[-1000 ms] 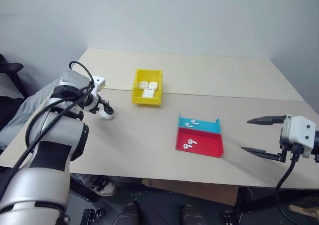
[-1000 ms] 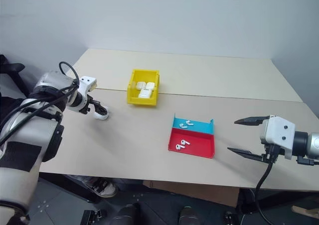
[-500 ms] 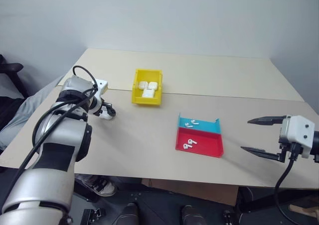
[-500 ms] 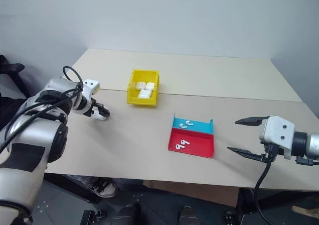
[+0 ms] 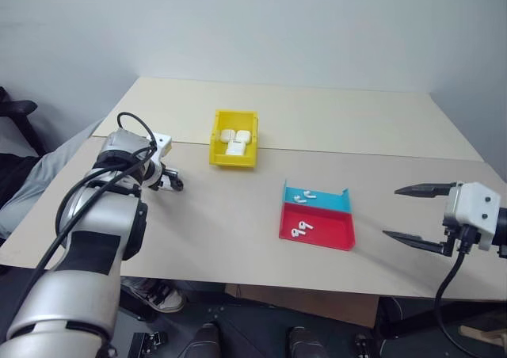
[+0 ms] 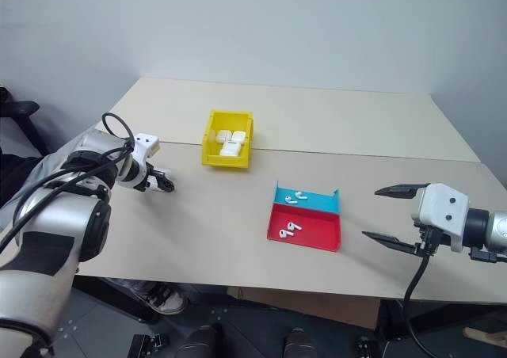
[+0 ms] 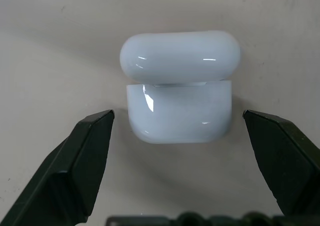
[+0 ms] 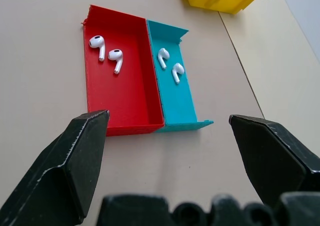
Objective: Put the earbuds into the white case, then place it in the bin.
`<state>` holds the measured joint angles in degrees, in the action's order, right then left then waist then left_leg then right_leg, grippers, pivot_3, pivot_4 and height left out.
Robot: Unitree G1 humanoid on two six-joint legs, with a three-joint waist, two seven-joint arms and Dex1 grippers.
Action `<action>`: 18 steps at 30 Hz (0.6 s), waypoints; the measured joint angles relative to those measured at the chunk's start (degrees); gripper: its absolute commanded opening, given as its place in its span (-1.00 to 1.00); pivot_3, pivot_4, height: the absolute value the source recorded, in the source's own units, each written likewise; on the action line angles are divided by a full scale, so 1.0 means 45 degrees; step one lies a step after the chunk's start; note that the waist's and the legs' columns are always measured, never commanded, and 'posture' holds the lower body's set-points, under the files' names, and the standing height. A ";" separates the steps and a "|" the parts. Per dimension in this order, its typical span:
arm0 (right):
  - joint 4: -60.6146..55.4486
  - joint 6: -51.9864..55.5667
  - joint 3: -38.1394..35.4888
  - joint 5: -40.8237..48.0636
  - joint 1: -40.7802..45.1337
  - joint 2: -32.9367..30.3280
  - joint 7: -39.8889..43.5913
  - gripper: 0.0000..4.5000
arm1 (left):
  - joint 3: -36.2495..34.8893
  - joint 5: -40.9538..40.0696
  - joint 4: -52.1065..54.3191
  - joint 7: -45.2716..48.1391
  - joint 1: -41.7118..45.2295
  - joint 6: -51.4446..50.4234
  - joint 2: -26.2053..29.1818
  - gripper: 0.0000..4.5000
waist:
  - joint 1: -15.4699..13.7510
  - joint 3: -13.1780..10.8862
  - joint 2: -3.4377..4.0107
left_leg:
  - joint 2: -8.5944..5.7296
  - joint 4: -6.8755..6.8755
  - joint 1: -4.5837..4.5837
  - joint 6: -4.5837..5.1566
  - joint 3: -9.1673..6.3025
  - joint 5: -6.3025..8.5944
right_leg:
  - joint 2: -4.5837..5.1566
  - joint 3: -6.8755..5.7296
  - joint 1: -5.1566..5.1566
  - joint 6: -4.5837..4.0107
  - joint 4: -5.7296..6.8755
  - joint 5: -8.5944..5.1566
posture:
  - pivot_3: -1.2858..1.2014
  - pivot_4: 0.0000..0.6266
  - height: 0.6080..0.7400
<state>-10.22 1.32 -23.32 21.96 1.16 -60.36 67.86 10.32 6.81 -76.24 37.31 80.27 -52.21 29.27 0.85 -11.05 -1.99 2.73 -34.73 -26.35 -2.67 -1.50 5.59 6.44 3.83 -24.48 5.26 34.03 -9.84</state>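
Between the spread left claw (image 7: 177, 123) fingers lies the white case (image 7: 178, 87), untouched

Obscured items
From head views I cannot resolve the white case (image 7: 178, 88); left gripper (image 5: 168, 181) covers it.

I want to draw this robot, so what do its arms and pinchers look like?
The left arm is chunky and rounded, silver-grey with black bands at the joints, and black cables loop along it. The right arm ends in a boxy white block with small dark screws and a black cable hanging below. The left gripper and the right gripper each have two black, wedge-shaped fingers tapering to narrow tips.
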 measured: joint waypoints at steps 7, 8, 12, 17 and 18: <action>-0.0006 0.0001 0.0000 -0.0084 -0.0040 0.0016 -0.0093 1.00 | -0.0063 0.0170 -0.0004 -0.0086 -0.0037 0.0201 -0.0036 0.34 | -0.0001 0.0000 0.0000 | 0.0000 0.0000 0.0000 0.0000 0.0000 0.0000 | 0.0000 0.0000 0.0000 0.0001 0.0000 0.0000 | 0.03 -0.52 1.00; -0.0025 0.0008 0.0000 -0.0084 -0.0088 0.0016 -0.0095 1.00 | -0.0059 0.0201 -0.0004 -0.0073 -0.0050 0.0214 -0.0045 0.23 | -0.0003 0.0000 0.0000 | 0.0000 0.0000 0.0000 0.0000 0.0000 0.0000 | 0.0000 0.0001 0.0001 0.0001 0.0000 0.0001 | 0.03 -0.52 1.00; -0.0083 0.0032 0.0000 -0.0085 -0.0135 0.0016 -0.0107 1.00 | -0.0059 0.0284 -0.0004 -0.0021 -0.0054 0.0222 -0.0048 0.23 | 0.0006 0.0000 0.0000 | 0.0000 -0.0001 0.0002 0.0000 -0.0001 0.0000 | 0.0000 0.0001 0.0001 0.0002 0.0003 0.0001 | 0.03 -0.52 1.00; -0.0098 0.0032 0.0000 -0.0085 -0.0153 0.0022 -0.0136 1.00 | -0.0006 0.0543 0.0002 0.0371 -0.0051 0.0249 -0.0039 0.23 | 0.0005 0.0000 0.0000 | 0.0000 -0.0001 0.0002 -0.0001 0.0000 -0.0001 | 0.0000 0.0000 0.0003 0.0004 0.0002 0.0002 | 0.03 -0.52 1.00; -0.0105 0.0032 0.0000 -0.0085 -0.0167 0.0025 -0.0142 1.00 | 0.0034 0.0587 0.0010 0.0483 -0.0046 0.0250 -0.0030 0.23 | 0.0003 0.0000 0.0000 | 0.0000 -0.0001 0.0002 -0.0001 0.0001 -0.0001 | 0.0000 0.0000 0.0003 0.0004 0.0002 0.0002 | 0.03 -0.52 1.00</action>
<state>-10.69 1.47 -23.33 21.58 0.40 -60.24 67.22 10.47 9.45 -76.19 39.48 80.06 -51.08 29.14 0.86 -11.05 -1.99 2.73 -34.74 -26.34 -2.67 -1.49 5.59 6.44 3.84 -24.47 5.27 34.04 -9.83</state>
